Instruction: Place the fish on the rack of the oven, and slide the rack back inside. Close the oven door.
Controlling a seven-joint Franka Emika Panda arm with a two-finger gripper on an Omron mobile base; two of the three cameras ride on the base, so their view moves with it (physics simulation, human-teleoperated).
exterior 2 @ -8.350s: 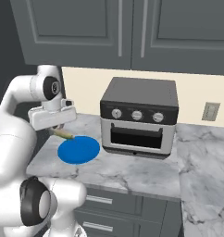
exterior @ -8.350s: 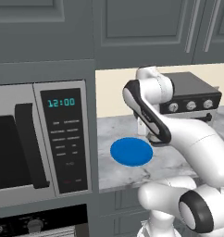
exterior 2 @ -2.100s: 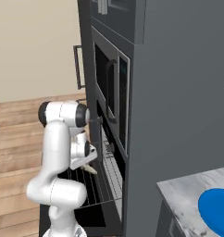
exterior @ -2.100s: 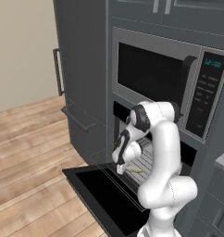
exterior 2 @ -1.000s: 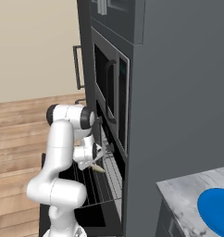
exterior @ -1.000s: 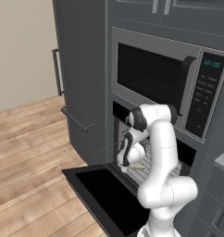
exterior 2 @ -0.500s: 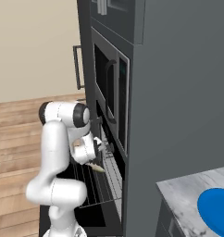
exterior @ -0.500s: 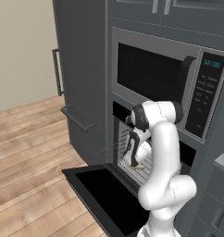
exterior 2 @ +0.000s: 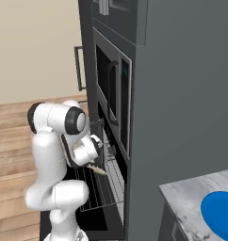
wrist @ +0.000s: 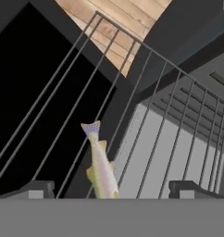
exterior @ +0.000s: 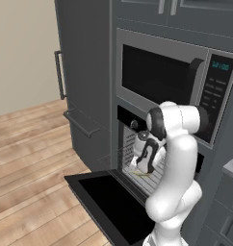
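Fingers (wrist: 37, 189) spread wide, holding nothing. Fish (wrist: 101, 165) lies on the pulled-out rack (wrist: 146, 120) between the tips, long axis slantwise across the wires. Rack's near edge overhangs the open oven door (exterior: 106, 204); push it in.

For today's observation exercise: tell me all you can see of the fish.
The fish is small, slender, pale yellow-tan with a pinkish side stripe and a greyish forked tail. It lies flat on the wires of the pulled-out rack, above the open oven door, between the open gripper's fingertips, which stand apart from it.
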